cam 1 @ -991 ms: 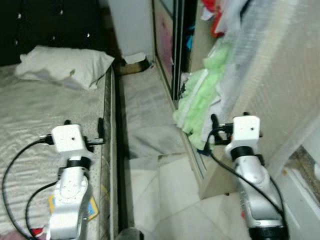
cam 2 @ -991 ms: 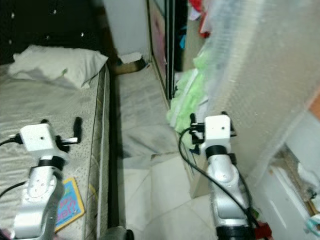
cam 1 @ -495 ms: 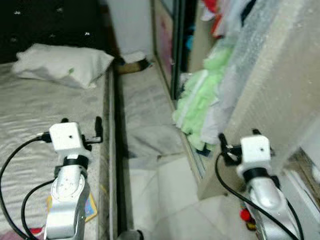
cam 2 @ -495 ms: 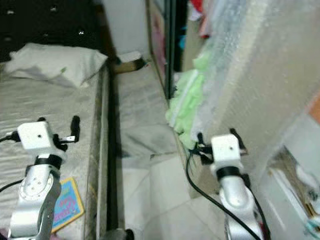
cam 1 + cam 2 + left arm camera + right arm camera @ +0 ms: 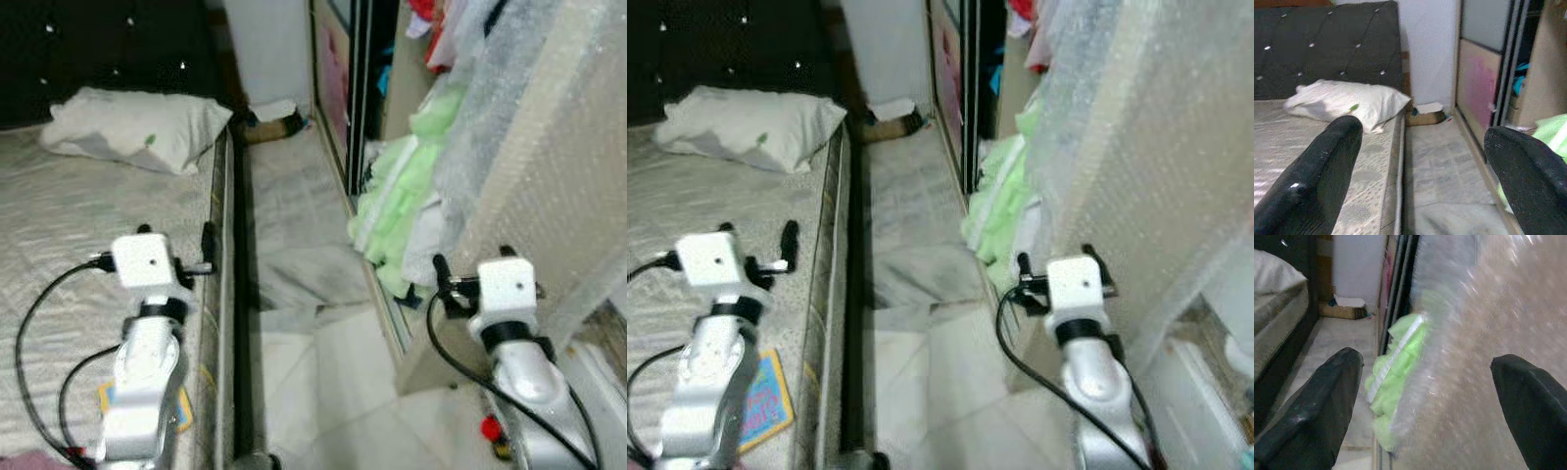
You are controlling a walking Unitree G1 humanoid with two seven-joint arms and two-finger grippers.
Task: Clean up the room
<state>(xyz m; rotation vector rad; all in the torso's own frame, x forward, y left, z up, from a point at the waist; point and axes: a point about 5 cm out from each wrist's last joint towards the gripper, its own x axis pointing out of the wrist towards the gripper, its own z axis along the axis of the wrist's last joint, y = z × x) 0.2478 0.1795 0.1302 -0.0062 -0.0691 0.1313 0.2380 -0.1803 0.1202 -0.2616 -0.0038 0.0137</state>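
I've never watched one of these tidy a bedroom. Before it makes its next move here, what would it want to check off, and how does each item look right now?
1. Left gripper free to grasp: ok, jaws wide apart, holding nothing, above the bed edge.
2. Right gripper free to grasp: ok, jaws wide apart, holding nothing.
3. Something to tidy within sight: ok, green cloth spills from the wardrobe toward the floor, just ahead of the right gripper.
4. Floor path between bed and wardrobe: ok, clear.
5. Colourful book on the bed: cannot tell whether it needs moving; the left arm partly covers it.
6. Pillow: ok, lying at the head of the bed.
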